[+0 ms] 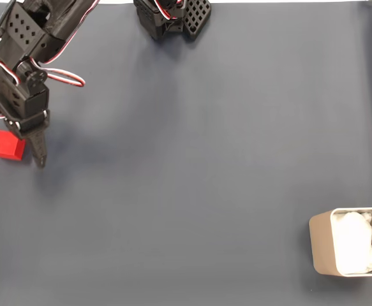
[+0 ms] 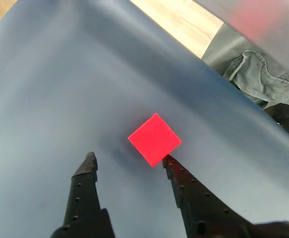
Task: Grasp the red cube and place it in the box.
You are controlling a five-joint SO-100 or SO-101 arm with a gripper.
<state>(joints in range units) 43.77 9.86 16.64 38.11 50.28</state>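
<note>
wrist view: gripper [image 2: 128, 159] jaws open, holding nothing; red cube [image 2: 154, 138] lies just beyond, touching 1 fingertip [image 2: 167, 161].

A dark blue-grey mat [image 1: 211, 159] covers the working surface in the fixed view, smooth and unmarked across its middle. Past the mat's top edge in that view runs a thin pale strip [image 1: 268, 2]. In the wrist view the mat [image 2: 50, 99] fills the lower left, and beyond its far edge lies a light wooden floor [image 2: 184, 22]. Just beside that edge, to the right of the floor, sits a crumpled grey-green cloth [image 2: 253, 74] (possibly a garment, too folded to tell).
</note>
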